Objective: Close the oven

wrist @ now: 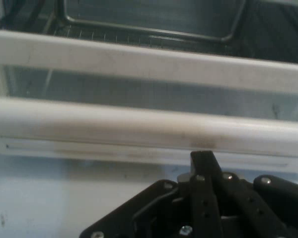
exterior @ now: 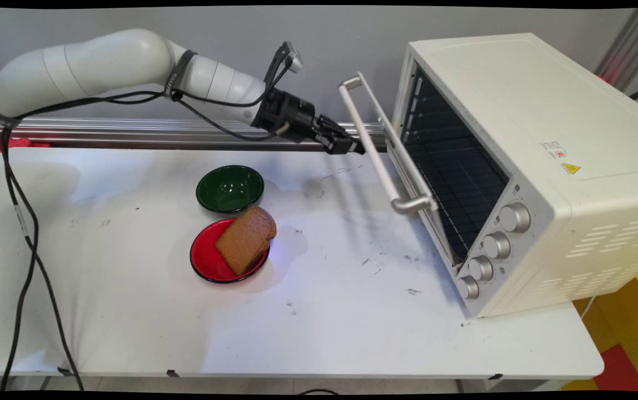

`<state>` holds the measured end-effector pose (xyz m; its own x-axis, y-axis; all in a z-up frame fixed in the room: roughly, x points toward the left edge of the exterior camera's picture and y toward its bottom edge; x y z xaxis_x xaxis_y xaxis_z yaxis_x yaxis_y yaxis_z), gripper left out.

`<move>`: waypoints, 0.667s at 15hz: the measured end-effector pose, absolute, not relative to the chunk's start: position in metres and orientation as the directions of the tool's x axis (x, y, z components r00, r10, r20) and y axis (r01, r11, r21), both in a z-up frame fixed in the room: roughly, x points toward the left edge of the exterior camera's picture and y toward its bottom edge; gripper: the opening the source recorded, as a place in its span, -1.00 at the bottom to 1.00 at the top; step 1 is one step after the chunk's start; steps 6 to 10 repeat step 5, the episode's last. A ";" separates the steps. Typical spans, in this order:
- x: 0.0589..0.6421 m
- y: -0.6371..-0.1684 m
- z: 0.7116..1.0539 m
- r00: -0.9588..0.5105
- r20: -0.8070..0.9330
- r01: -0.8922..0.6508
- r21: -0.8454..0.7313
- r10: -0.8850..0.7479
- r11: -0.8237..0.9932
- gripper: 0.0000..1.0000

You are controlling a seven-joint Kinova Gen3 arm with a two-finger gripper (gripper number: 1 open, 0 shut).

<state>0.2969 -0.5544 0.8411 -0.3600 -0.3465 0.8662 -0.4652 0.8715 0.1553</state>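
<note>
On the white bench (exterior: 130,311), a green bowl (exterior: 230,189) sits behind a red plate (exterior: 208,261) bearing a bread slice (exterior: 245,240). Rightward, the tool (exterior: 352,147), fingers together and empty, meets the handle (exterior: 372,147) of the part-open toaster oven (exterior: 547,166) door.

Green bowl (exterior: 230,188) near red plate (exterior: 212,260); bread slice (exterior: 246,240) on plate; white table (exterior: 130,311).
</note>
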 end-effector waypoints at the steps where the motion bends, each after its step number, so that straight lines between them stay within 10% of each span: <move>1: 0.296 -0.555 0.845 -0.355 0.869 -0.464 0.157 -0.345 0.872 -1.00; 10: 0.293 -0.555 0.856 -0.343 0.874 -0.461 0.162 -0.344 0.873 -1.00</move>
